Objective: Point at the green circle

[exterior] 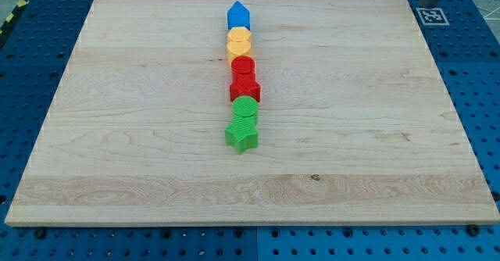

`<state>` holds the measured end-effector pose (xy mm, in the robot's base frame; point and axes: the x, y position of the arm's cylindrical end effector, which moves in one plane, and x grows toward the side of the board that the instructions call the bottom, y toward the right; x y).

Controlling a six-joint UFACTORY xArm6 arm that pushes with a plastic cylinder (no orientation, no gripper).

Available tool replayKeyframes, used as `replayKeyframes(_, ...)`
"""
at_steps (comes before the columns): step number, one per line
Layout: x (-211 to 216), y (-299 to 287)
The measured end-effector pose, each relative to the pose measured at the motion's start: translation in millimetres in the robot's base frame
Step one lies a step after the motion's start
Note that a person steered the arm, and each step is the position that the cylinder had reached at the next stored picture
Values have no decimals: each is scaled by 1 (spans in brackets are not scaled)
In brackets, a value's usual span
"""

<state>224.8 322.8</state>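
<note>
The green circle (245,108) lies on the wooden board (117,136) near the middle, in a straight column of touching blocks. A green star (242,135) sits directly below it and a red block (244,87) directly above it. My tip (426,1) shows as the end of a grey rod at the view's top right corner, just off the board's corner. It is far up and to the right of the green circle and touches no block.
Up the column from the red block are a red circle (243,66), two yellow blocks (238,50) (239,35) and a blue pentagon-like block (238,16). A black-and-white marker tag (432,15) lies by the board's top right corner. Blue perforated table surrounds the board.
</note>
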Motion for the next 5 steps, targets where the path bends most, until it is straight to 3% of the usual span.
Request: replayKeyframes(5,93,-30)
